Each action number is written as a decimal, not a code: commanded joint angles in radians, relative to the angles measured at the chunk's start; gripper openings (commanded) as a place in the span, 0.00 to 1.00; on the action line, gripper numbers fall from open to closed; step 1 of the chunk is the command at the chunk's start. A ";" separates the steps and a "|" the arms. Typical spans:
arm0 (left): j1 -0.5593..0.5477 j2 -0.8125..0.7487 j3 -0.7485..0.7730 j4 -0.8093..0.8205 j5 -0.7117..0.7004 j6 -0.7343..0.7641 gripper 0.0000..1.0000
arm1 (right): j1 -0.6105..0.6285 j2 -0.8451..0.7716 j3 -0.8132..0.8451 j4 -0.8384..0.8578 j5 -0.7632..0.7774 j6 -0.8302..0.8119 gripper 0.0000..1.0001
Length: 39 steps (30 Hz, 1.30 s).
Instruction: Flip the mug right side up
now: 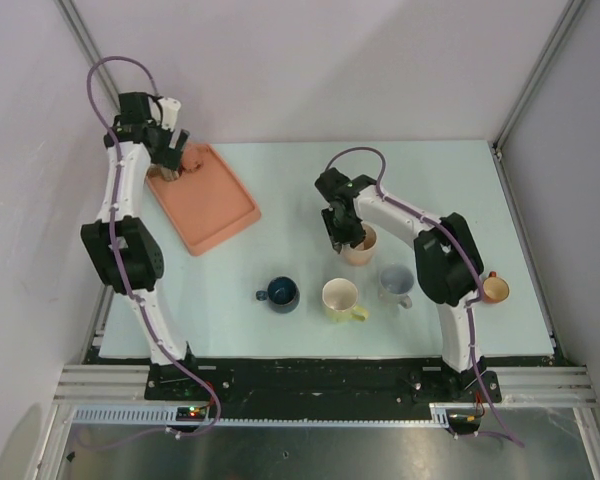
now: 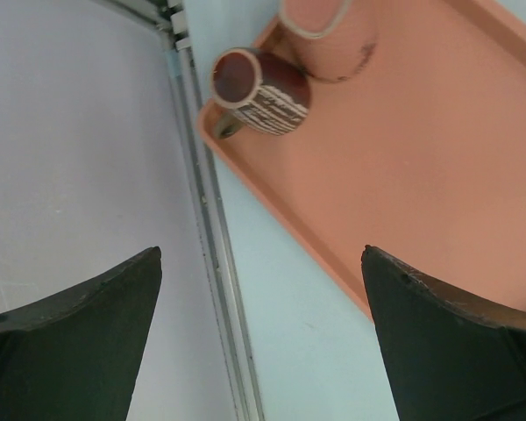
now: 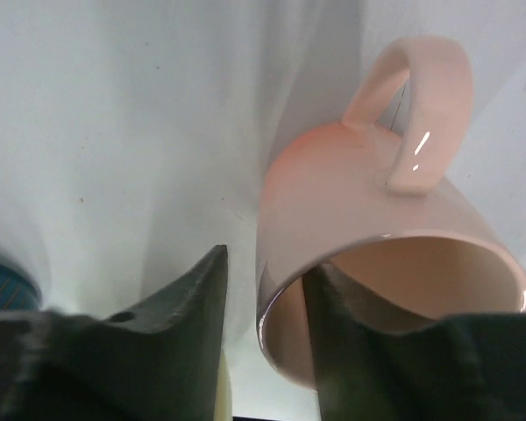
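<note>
The pink mug (image 3: 351,193) stands on the table (image 1: 280,170) with its open top facing up, near the middle and just behind the yellow mug (image 1: 340,297) and the grey mug (image 1: 396,281). The right gripper (image 3: 267,263) is down on its rim. One finger (image 3: 359,333) is inside the mug and the other is outside. It is only a little open, with a thin gap showing beside the mug wall.

The left gripper (image 2: 263,333) is wide open and holds nothing. It hangs over the edge of the orange tray (image 2: 421,175), where a brown mug (image 2: 259,92) stands upright.
</note>
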 commanded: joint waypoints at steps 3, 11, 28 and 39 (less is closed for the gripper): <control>0.074 0.112 0.132 0.011 0.111 -0.116 0.98 | 0.002 -0.050 0.008 0.026 0.018 0.007 0.64; 0.116 0.330 0.409 0.016 0.244 -0.234 0.98 | 0.023 -0.122 0.030 -0.002 0.030 0.010 0.92; 0.126 0.534 0.512 0.139 0.296 0.088 0.92 | 0.032 -0.151 0.095 -0.164 0.145 0.015 0.96; 0.120 0.555 0.487 0.195 0.305 0.235 0.92 | 0.027 -0.161 0.092 -0.253 0.217 0.029 0.96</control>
